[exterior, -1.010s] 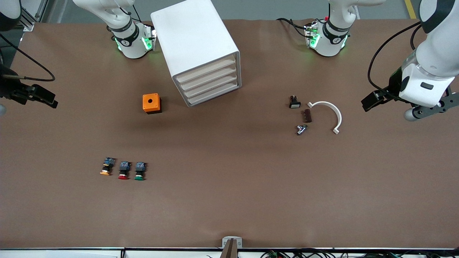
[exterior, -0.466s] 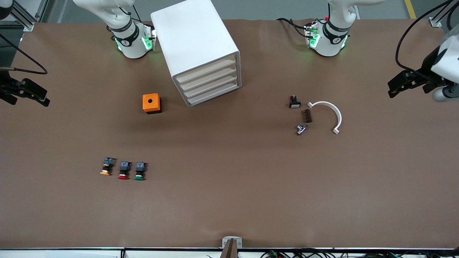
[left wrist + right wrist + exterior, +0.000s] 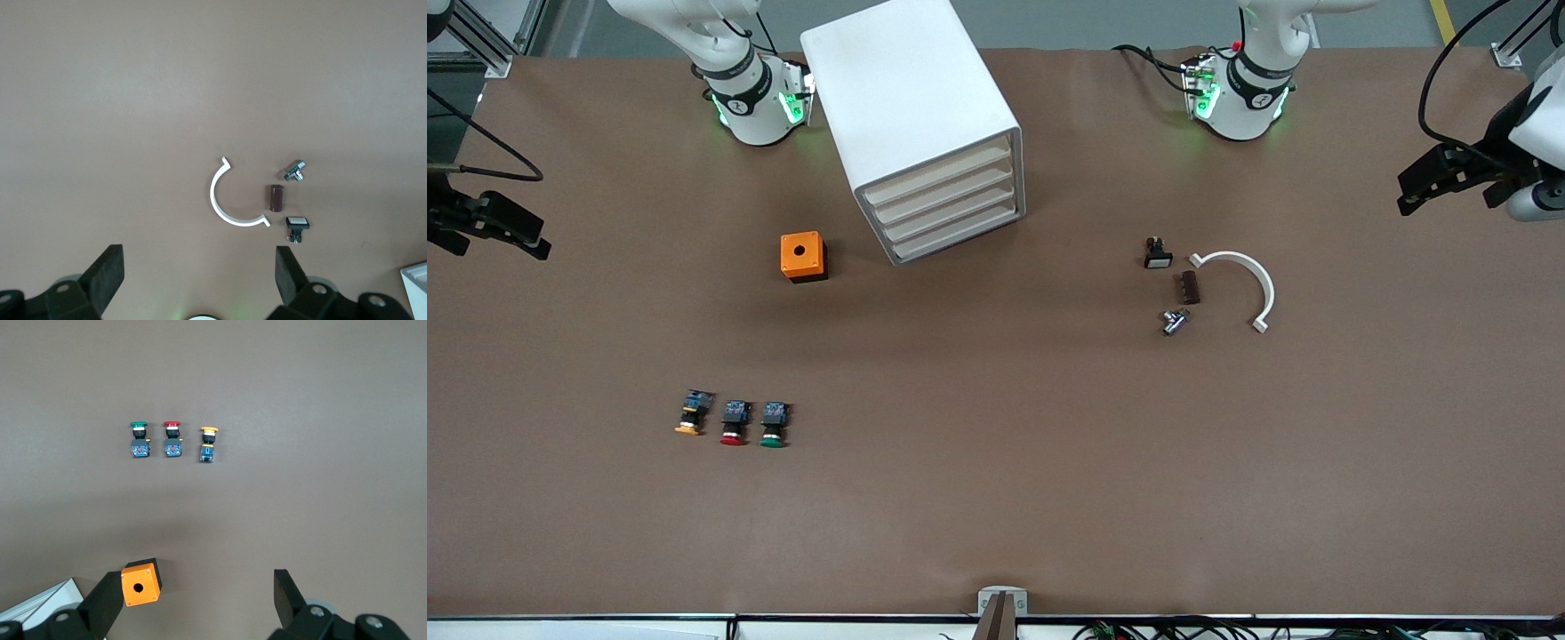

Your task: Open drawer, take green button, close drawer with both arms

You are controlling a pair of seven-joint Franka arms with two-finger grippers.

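The white cabinet (image 3: pixel 911 116) stands between the arm bases. All four cream-fronted drawers are shut, including the lower ones (image 3: pixel 959 229). The green-capped button (image 3: pixel 773 425) lies on the table near the front camera, beside a red-capped one (image 3: pixel 734 424) and a yellow-orange one (image 3: pixel 691 416). It also shows in the right wrist view (image 3: pixel 139 439). My right gripper (image 3: pixel 511 231) hangs open and empty at the right arm's end of the table (image 3: pixel 199 600). My left gripper (image 3: pixel 1440 176) hangs open and empty at the left arm's end (image 3: pixel 199 277).
An orange box (image 3: pixel 803 256) with a round hole sits beside the cabinet, toward the right arm's end. Toward the left arm's end lie a white arc clip (image 3: pixel 1249 284), a brown block (image 3: pixel 1190 287), a metal fitting (image 3: pixel 1174 321) and a small black switch (image 3: pixel 1158 254).
My left gripper has pulled back toward its end of the table and toward the bases. My right gripper has shifted slightly outward. Nothing on the table moved.
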